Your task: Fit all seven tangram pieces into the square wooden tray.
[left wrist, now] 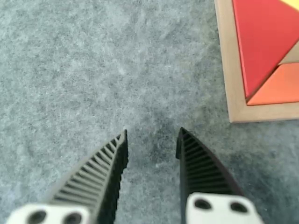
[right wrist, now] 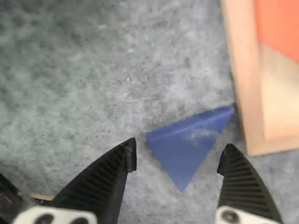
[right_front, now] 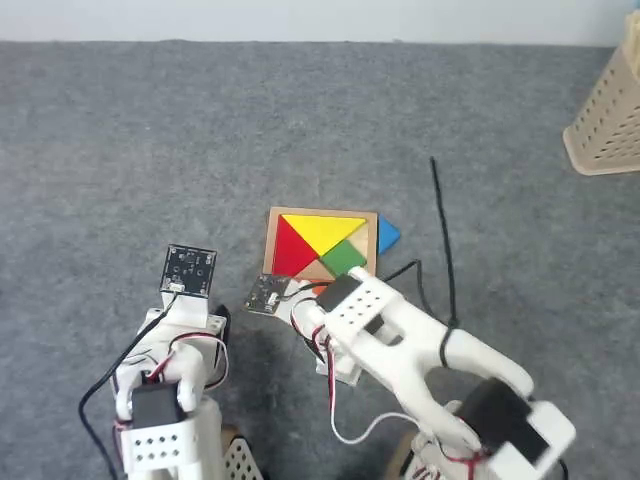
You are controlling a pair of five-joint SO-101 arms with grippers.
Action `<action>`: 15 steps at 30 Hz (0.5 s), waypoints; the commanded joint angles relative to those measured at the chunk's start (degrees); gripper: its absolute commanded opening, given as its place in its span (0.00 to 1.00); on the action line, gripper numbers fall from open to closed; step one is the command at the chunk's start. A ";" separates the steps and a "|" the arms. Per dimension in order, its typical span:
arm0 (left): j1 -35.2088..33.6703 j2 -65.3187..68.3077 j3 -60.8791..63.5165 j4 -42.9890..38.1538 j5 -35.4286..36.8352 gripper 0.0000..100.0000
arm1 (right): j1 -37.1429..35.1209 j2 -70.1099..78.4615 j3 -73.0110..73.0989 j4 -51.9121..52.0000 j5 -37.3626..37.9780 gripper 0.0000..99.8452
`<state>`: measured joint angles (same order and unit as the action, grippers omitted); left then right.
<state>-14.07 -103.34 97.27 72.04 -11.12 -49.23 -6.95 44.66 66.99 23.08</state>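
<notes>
The square wooden tray lies mid-table holding a red triangle, a yellow triangle, a green piece and an orange piece. A light blue piece lies on the carpet against the tray's right side. My right gripper is open just above a dark blue triangle that lies flat on the carpet, touching the tray's corner. My left gripper stands open over bare carpet beside another tray corner. The right arm covers the tray's near edge.
Grey carpet covers the table. A beige perforated basket stands at the far right. A black cable runs along the carpet right of the tray. The left arm's base sits at the near left.
</notes>
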 commanded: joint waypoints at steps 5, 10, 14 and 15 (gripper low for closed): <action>0.09 -0.35 -0.66 0.26 -0.26 0.17 | 0.66 1.45 -3.43 -1.89 -0.88 0.28; 0.09 -0.35 -0.66 0.26 -0.26 0.17 | 5.05 1.36 -4.13 -1.89 -0.88 0.22; 0.09 -0.35 -0.66 0.26 -0.26 0.17 | 5.93 1.71 -4.92 -1.89 -0.88 0.17; 0.09 -0.35 -0.66 0.26 -0.26 0.17 | 5.93 1.71 -4.92 -1.89 -0.88 0.17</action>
<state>-14.07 -103.34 97.27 72.04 -11.12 -44.40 -4.75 43.08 65.76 22.99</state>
